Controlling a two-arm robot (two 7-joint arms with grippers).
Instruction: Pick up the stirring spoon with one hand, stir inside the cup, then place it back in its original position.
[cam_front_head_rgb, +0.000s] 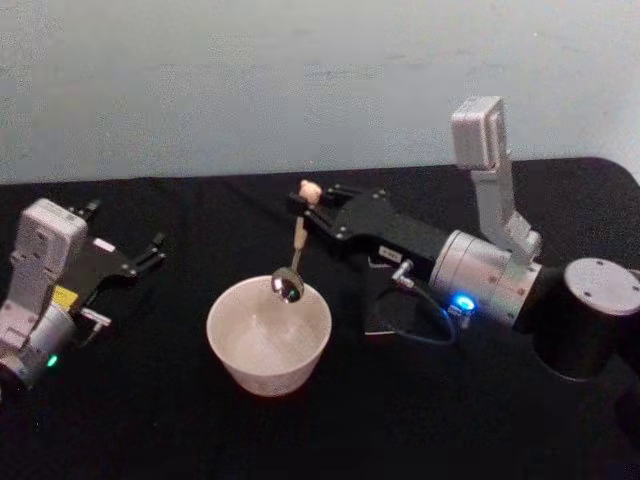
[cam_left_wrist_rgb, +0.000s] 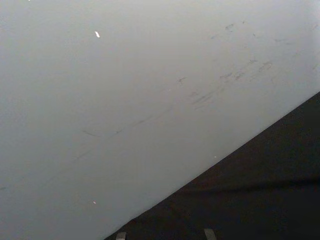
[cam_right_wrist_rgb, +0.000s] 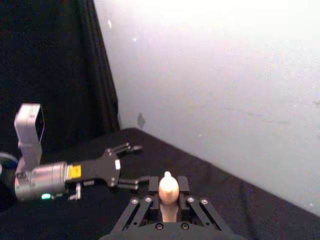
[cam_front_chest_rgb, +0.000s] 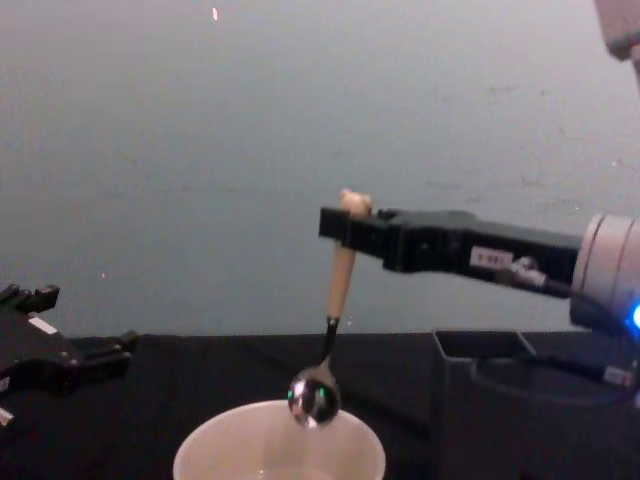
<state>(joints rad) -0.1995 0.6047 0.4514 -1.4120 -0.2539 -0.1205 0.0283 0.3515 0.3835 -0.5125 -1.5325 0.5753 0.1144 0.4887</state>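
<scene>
My right gripper (cam_front_head_rgb: 306, 203) is shut on the beige handle of the stirring spoon (cam_front_head_rgb: 296, 243), just below its bear head (cam_right_wrist_rgb: 168, 186). The spoon hangs bowl-down, and its shiny metal bowl (cam_front_chest_rgb: 314, 400) sits at the far rim of the cream-white cup (cam_front_head_rgb: 268, 335), about level with the rim. The dark grey square holder (cam_front_chest_rgb: 500, 400) stands to the right of the cup, under the right arm. My left gripper (cam_front_head_rgb: 150, 248) is held open above the table at the left, away from the cup.
A black cloth (cam_front_head_rgb: 160, 420) covers the table, with a pale wall (cam_front_head_rgb: 250, 80) behind it. A black cable (cam_front_head_rgb: 425, 330) loops under the right wrist near the holder. Open cloth lies in front of the cup.
</scene>
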